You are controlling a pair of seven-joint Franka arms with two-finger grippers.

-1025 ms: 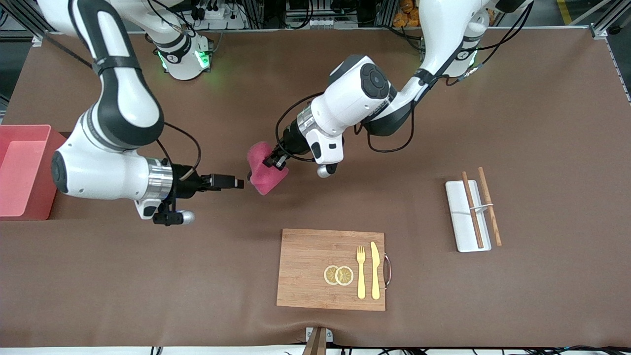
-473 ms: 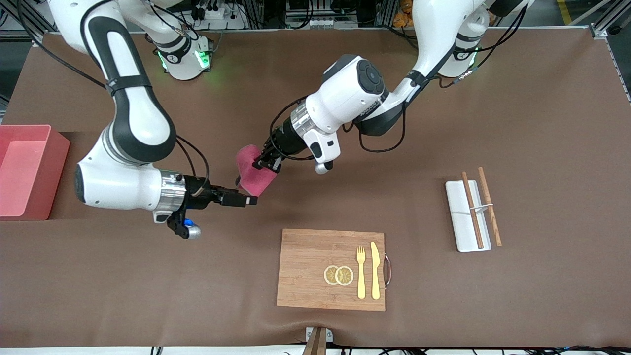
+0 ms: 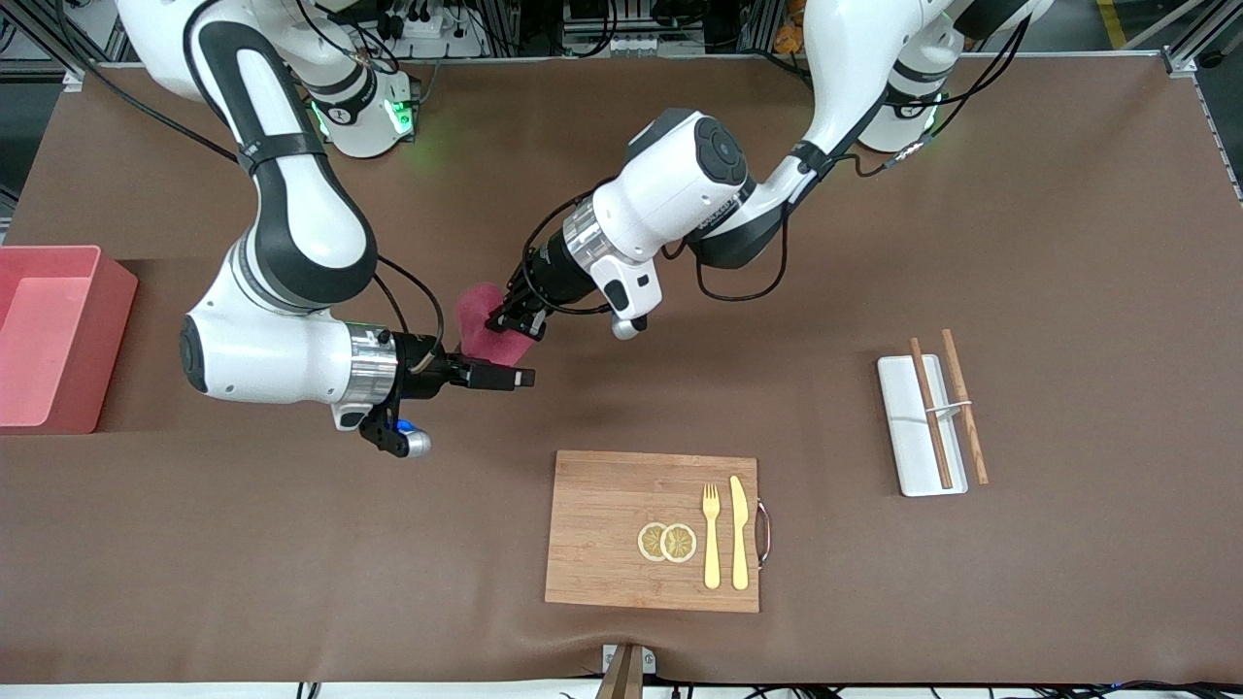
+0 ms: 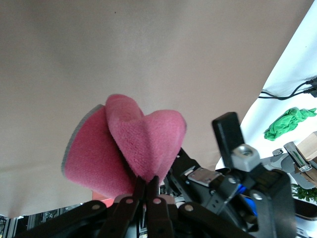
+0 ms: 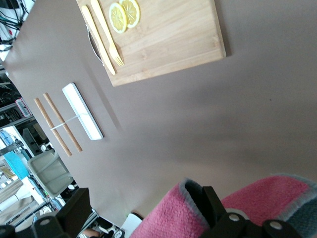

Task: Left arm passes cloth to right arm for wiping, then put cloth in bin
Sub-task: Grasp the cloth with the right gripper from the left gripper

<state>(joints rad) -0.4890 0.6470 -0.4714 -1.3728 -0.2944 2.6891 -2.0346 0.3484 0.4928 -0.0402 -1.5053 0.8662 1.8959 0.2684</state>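
Observation:
The magenta-pink cloth (image 3: 476, 325) hangs above the table's middle, folded over and pinched in my left gripper (image 3: 509, 323). In the left wrist view the left gripper (image 4: 147, 180) is shut on the cloth (image 4: 133, 144). My right gripper (image 3: 521, 376) has reached the cloth's lower edge and is open, with the cloth (image 5: 171, 215) lying between its spread fingers (image 5: 210, 198) in the right wrist view. One right finger also shows in the left wrist view (image 4: 228, 134). The pale pink bin (image 3: 87, 257) stands at the right arm's end of the table.
A wooden board (image 3: 602, 524) with two lemon slices (image 3: 666, 542), a fork (image 3: 712, 534) and a knife (image 3: 739, 532) lies near the front camera. A white tray (image 3: 908, 456) with two wooden sticks (image 3: 963, 403) lies toward the left arm's end.
The left gripper has carried the cloth toward the right arm's end. The right gripper has moved in toward the cloth and now has its fingers around the cloth's lower part.

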